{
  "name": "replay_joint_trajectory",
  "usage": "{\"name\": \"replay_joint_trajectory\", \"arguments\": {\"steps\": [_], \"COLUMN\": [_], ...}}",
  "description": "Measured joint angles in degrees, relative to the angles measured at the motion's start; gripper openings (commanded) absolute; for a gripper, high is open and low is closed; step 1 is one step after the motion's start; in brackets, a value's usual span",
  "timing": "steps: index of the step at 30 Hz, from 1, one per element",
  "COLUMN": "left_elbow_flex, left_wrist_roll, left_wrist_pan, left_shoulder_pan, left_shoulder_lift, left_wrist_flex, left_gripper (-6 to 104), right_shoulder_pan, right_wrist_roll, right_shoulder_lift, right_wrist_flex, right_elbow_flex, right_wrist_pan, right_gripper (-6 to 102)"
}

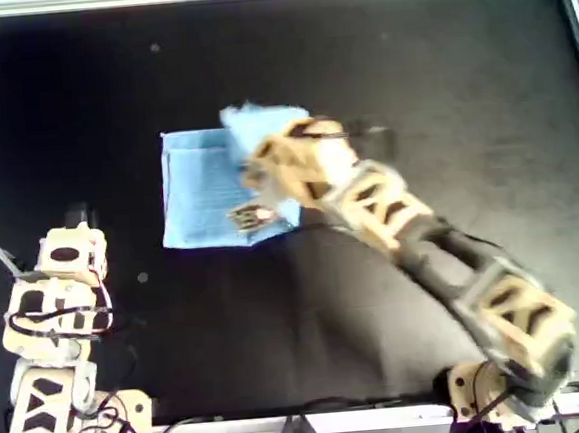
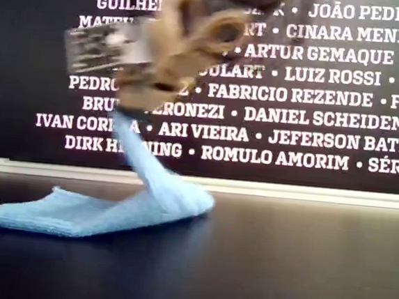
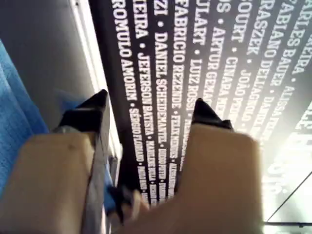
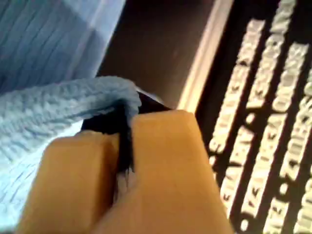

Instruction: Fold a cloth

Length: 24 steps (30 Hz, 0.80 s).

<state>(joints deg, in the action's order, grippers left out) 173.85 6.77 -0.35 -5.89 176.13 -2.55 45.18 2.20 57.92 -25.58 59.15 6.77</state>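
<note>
Cloth (image 1: 202,188) edge in right hand (image 4: 124,131)

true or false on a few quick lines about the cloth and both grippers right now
1. The right gripper is shut on the cloth. True.
2. The whole cloth lies flat on the table. False: one part is lifted off it in the exterior view.
3. The left gripper holds the cloth. False: its jaws are apart with nothing between them.
4. The cloth is red. False: it is light blue.
5. White names cover the back wall. True.
</note>
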Motion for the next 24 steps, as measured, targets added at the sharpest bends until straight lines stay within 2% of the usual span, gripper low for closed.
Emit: {"name": "replay_joint_trajectory", "arguments": {"steps": [9, 16, 18, 24], "left_elbow_flex": [0.0, 0.0, 0.0, 0.0], "left_wrist_roll": [0.0, 0.0, 0.0, 0.0], "left_wrist_pan": [0.0, 0.0, 0.1, 0.0], "left_shoulder_pan": [0.0, 0.0, 0.1, 0.1], "left_shoulder_lift": [0.0, 0.0, 0.0, 0.0], "left_wrist_flex": [0.0, 0.0, 0.0, 0.0], "left_gripper": [61, 61, 61, 61], "right_shoulder_pan": [8.3, 9.4, 9.4, 9.5], "right_wrist_roll": [0.0, 0.0, 0.0, 0.0], "right_shoulder_lift": [-17.3, -25.0, -26.4, -28.1], "right_wrist_flex": [0.0, 0.0, 0.0, 0.0], "right_elbow_flex": [-24.8, -30.5, -30.5, -30.5], "right_wrist_pan": [0.0, 0.0, 0.0, 0.4], "right_gripper": [1, 4, 9, 41]}}
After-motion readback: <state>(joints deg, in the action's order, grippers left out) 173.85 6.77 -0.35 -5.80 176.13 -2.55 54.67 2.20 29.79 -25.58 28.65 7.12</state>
